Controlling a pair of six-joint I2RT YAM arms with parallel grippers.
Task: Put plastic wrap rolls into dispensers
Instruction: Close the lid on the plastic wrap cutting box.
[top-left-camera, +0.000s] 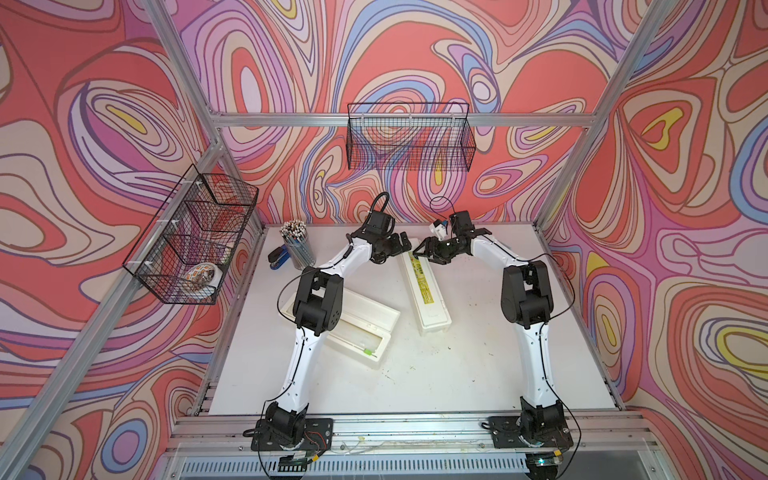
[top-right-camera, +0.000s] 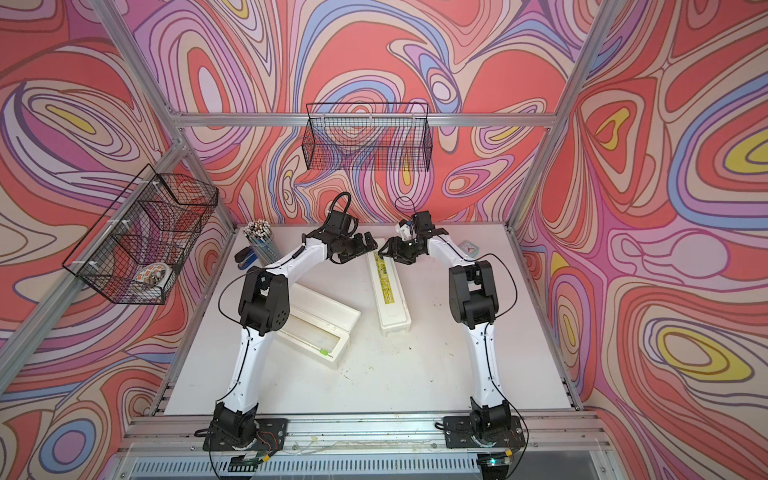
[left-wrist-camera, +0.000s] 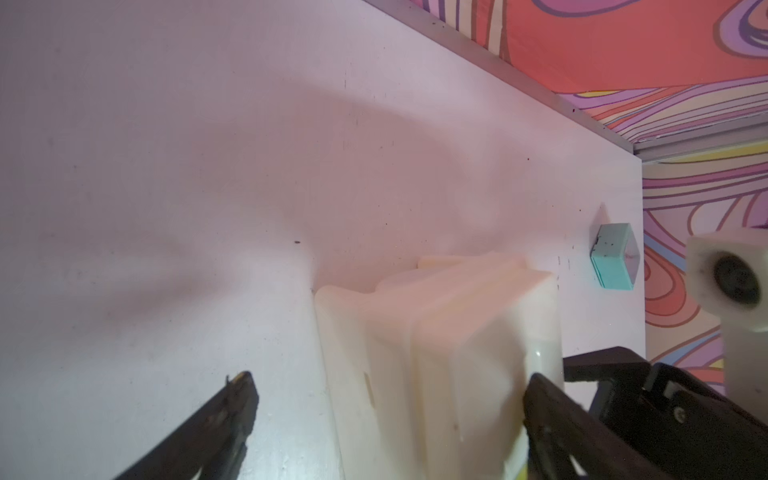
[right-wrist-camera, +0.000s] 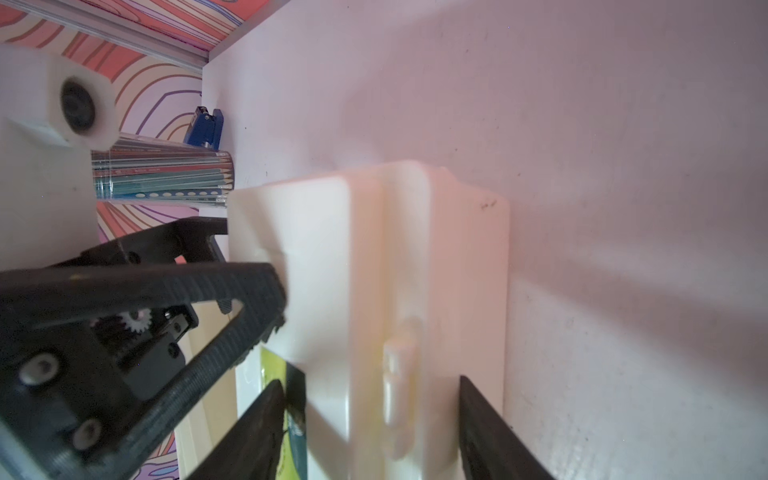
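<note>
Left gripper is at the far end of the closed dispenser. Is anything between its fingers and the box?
Nothing visible. The left gripper is open, and its fingers stand on either side of the closed dispenser, with only bare table in the gap. The right gripper grips the same end from the opposite side.
</note>
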